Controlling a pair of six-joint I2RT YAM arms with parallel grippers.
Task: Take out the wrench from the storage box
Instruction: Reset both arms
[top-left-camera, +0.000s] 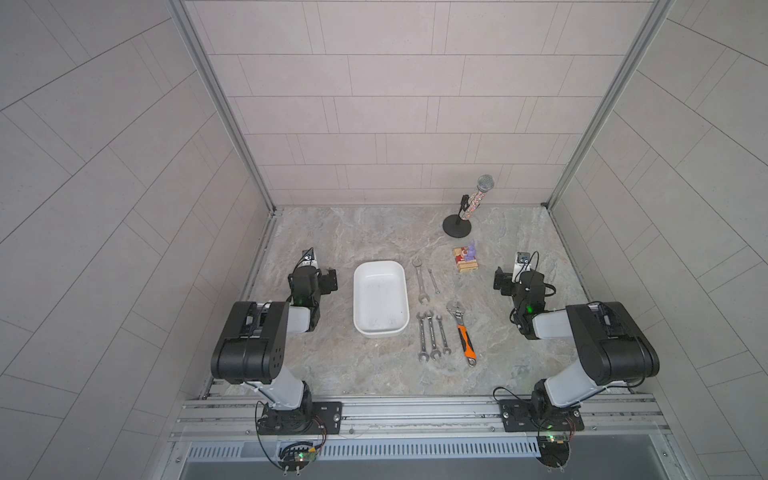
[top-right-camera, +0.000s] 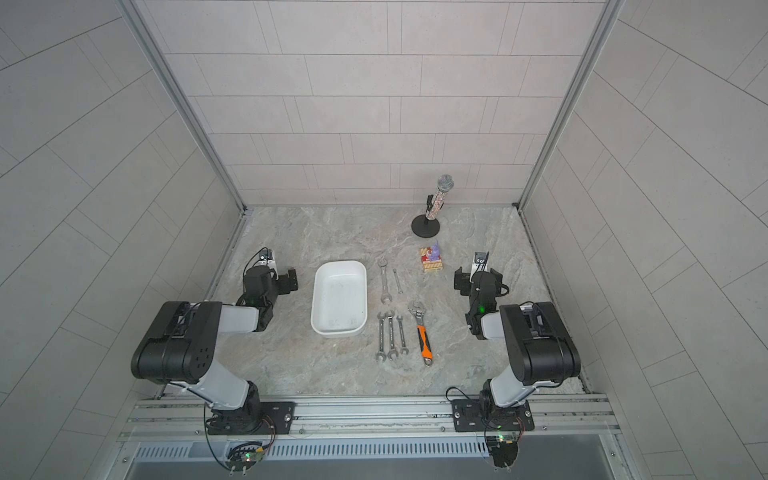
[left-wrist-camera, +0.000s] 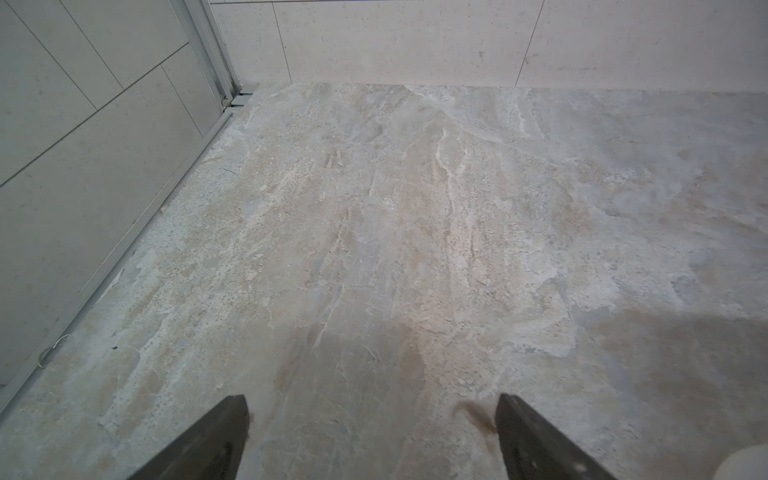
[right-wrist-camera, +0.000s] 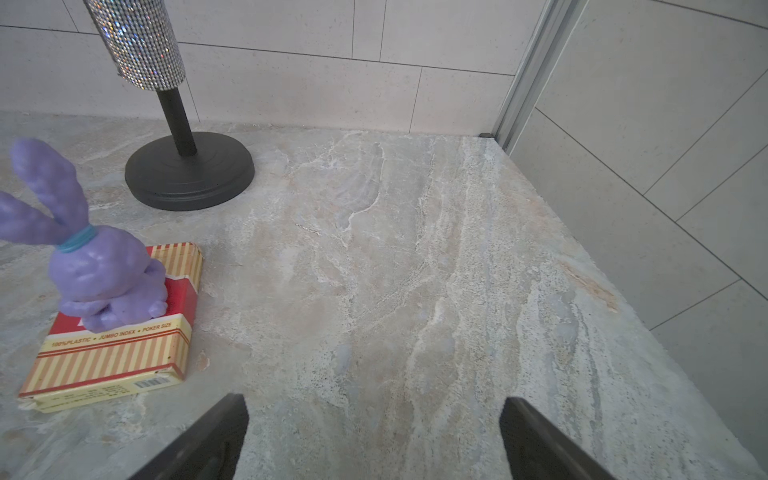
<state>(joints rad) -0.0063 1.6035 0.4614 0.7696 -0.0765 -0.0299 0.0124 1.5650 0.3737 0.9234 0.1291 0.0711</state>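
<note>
Both top views show the storage box (top-left-camera: 380, 299) empty, wrenches (top-left-camera: 430, 336) on the desk (top-left-camera: 332, 365) beside it, both arms' jaws wide, holding nothing; a needless reach could scatter them.

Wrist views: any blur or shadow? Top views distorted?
Left wrist view: grey-beige marbled tabletop sharp, a soft shadow across part of it, dark fingertips blurred. Right wrist view: rhinestone-covered microphone handle sparkles, nothing blown out. In both top views: wall tile lines bow toward the edges; shallow white plastic storage box bright, its inside detail faint.
</note>
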